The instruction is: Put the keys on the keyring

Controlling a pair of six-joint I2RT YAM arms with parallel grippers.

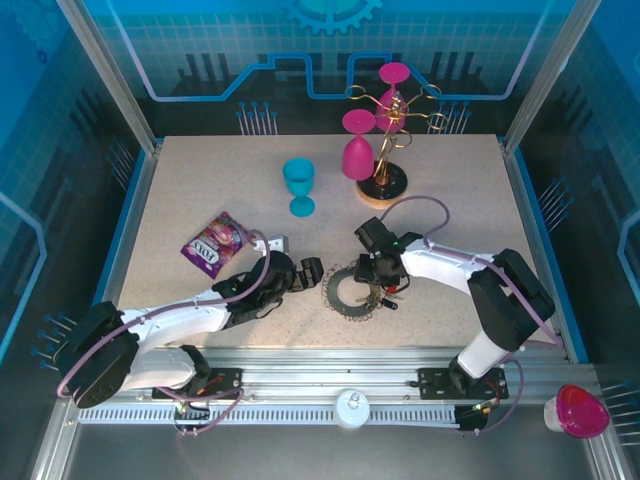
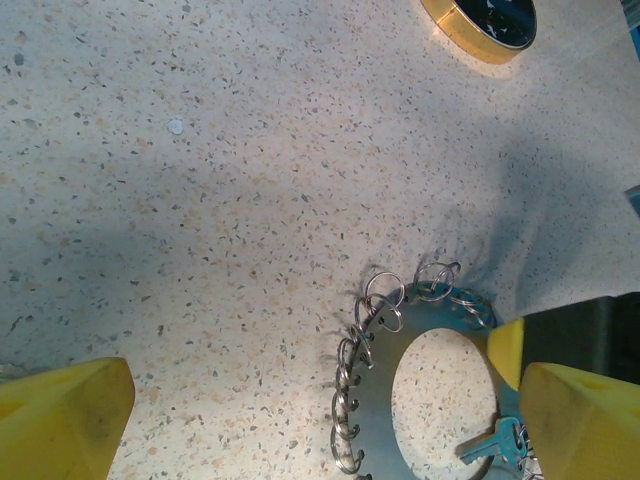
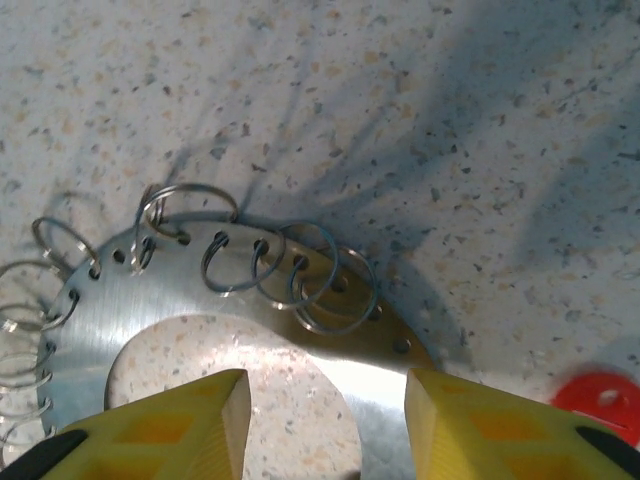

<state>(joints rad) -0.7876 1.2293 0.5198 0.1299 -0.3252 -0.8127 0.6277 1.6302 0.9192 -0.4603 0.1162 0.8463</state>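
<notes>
Keyring (image 1: 350, 292) lay flat on table (image 1: 200, 180), near middle, wire loops (image 3: 225, 262) all round rim. Keys (image 1: 386, 298) sat at keyring's right rim, tiny; could not tell if any was on a loop yet.

Right gripper (image 1: 378, 270) hung over keyring's far-right part, jaws half apart, nothing in them. Left gripper (image 1: 306, 272) was just left of keyring, jaws wide apart, empty.

Step looked like: pick up one key. To do well: pinch key by its head, leave hole end free, let left gripper hold keyring down so it can't slide, aim at one loop.
</notes>
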